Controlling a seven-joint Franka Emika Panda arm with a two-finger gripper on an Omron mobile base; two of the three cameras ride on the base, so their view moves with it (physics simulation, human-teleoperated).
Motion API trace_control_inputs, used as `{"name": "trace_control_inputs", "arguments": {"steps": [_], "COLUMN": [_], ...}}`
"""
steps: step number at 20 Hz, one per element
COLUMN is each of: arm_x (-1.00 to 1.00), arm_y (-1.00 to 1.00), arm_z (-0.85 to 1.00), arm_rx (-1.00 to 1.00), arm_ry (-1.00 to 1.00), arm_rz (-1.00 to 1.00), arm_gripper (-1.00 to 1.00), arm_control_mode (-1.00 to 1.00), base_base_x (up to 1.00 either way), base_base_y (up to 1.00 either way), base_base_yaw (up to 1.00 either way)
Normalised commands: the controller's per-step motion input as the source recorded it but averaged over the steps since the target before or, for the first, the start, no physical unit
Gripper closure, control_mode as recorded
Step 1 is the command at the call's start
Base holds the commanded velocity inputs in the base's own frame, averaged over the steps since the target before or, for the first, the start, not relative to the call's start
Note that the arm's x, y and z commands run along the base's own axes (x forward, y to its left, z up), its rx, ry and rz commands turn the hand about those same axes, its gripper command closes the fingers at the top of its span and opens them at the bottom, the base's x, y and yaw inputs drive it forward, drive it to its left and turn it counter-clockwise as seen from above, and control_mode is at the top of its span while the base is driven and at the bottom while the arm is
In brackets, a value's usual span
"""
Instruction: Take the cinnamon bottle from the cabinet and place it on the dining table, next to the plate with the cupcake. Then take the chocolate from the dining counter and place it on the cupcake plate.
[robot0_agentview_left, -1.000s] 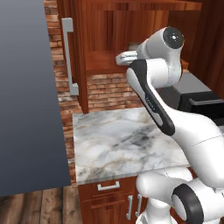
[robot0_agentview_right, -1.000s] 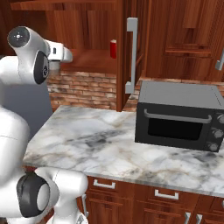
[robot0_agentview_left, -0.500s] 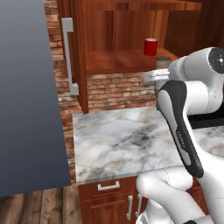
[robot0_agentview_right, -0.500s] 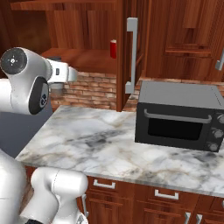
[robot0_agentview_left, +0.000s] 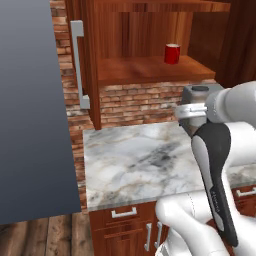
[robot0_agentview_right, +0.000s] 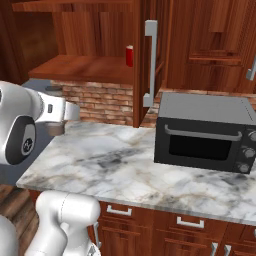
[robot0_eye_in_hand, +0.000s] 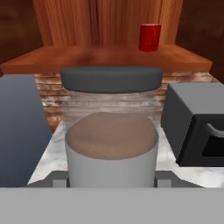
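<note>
I am holding the bottle in my end effector, closed on its lower body with one finger at each side. It is sitting upright, dark lid up, brown cinnamon filling the lower part under a clear band. A low grip is keeping the lid free and the base level for setting down.

From the left base view the bottle is hanging above the marble table, near its right end and well clear of the surface. From the right base view, the dark lid is just showing above my wrist.

The open cabinet is lying ahead and above. A red mug is standing alone on its shelf (not mine to fetch). The door is hanging open between shelf and oven, which is resting on the table to my right.

Judgement: the bottle is out of the cabinet, the carry to the dining table is pending. Plate, cupcake and chocolate are nowhere in sight here, so the base will likely need to drive. I am keeping the bottle high to clear the table edge and oven.
</note>
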Motion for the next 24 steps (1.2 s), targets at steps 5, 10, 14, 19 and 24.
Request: {"name": "trace_control_inputs", "arguments": {"steps": [5, 10, 14, 19, 24], "arm_x": [-0.37, 0.00, 0.00, 0.00, 0.00], "arm_y": [0.00, 0.00, 0.00, 0.00, 0.00], "arm_z": [0.00, 0.00, 0.00, 0.00, 0.00], "arm_rx": [0.00, 0.00, 0.00, 0.00, 0.00], "arm_ry": [0.01, 0.00, 0.00, 0.00, 0.00], "arm_rz": [-0.02, 0.00, 0.00, 0.00, 0.00], "arm_gripper": [1.00, 1.00, 1.00, 1.00, 1.00], "arm_control_mode": [1.00, 1.00, 1.00, 1.00, 1.00], "base_base_x": [0.00, -0.49, -0.96, -1.00, -0.68], "base_base_y": [0.00, 0.00, -0.01, -0.01, -0.01], "base_base_yaw": [0.00, -0.05, -0.14, -0.13, -0.49]}}
